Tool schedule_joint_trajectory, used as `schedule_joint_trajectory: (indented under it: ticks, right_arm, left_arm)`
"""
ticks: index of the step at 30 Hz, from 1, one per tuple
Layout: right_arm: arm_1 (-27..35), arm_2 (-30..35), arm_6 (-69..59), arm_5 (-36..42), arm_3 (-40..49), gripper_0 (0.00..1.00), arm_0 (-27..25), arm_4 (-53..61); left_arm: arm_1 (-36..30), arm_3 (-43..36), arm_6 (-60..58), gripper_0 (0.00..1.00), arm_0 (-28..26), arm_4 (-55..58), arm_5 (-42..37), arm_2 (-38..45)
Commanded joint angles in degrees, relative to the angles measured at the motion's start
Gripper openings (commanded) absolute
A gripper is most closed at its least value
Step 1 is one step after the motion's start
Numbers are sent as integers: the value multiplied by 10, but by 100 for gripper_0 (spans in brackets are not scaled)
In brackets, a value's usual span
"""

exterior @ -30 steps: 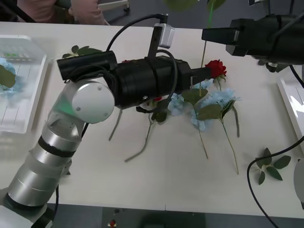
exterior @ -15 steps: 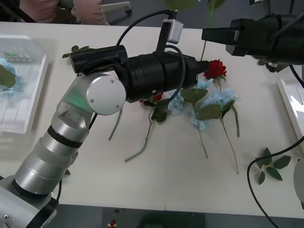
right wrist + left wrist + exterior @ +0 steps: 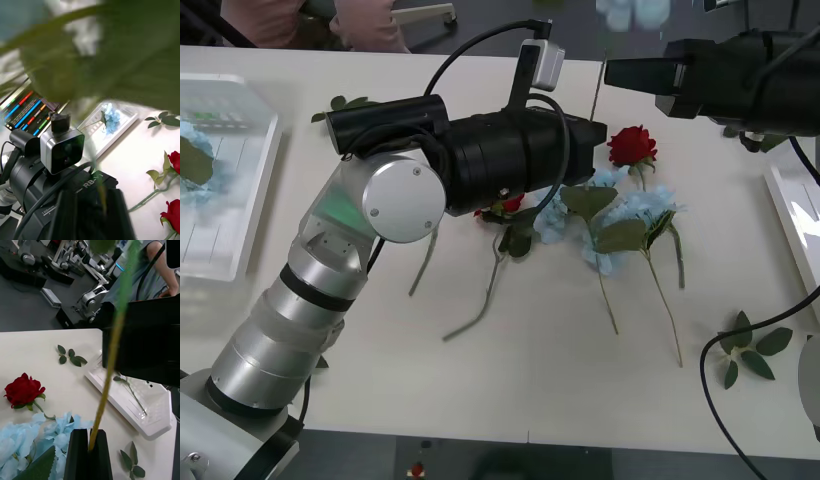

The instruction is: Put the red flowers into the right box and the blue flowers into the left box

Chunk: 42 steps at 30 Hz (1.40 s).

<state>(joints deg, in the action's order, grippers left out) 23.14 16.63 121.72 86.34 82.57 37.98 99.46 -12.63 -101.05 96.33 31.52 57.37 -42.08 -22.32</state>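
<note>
Fingers of the left gripper (image 3: 89, 455) are clamped on the stem of a blue flower (image 3: 632, 12), held upright above the flower pile on the worktop (image 3: 530, 360); its bloom blurs at the front view's top edge. The right gripper (image 3: 612, 72) hangs beside that stem; its fingers are partly open, but whether they are moving cannot be told. Near the pile's far side lies a red rose (image 3: 632, 145), with blue flowers (image 3: 635, 215) just beside it. The left box (image 3: 220, 200) holds a blue flower well left of the pile; the right box (image 3: 792, 215) lies well right.
</note>
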Motion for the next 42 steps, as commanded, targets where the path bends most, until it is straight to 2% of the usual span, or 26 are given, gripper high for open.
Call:
schedule_joint_trajectory:
  ticks: [1, 6, 17, 20, 22, 28, 30, 35, 42]
  right_arm:
    - [-6, 8, -13, -2, 18, 100, 16, 5]
    - [-6, 8, -13, -2, 18, 100, 16, 5]
    - [-6, 8, -13, -2, 18, 100, 16, 5]
    - [-6, 8, -13, -2, 18, 100, 16, 5]
    - [-7, 12, -13, -1, 13, 100, -3, 3]
    - [31, 25, -15, -6, 16, 100, -23, -4]
    - [47, 37, -18, -5, 16, 100, -32, -38]
    - [83, 62, -33, -6, 15, 100, -57, -153]
    - [103, 80, -124, -6, 15, 100, -71, -312]
  left_arm:
    - [-2, -11, -7, 0, 14, -1, 12, 1]
    - [-36, -27, -10, 0, 3, 10, 17, 17]
    - [-197, -59, -5, 0, -72, 131, 16, 136]
    - [-214, -67, -4, 0, -100, 147, -25, 191]
    - [-229, -74, -2, 0, -127, 148, -88, 262]
    - [-262, -61, 1, 0, -178, 142, -204, 418]
    - [-272, -43, 1, 0, -193, 136, -234, 469]
    - [-285, 12, 4, 0, -217, 136, -252, 547]
    - [-291, 96, 14, 0, -226, 88, -223, 582]
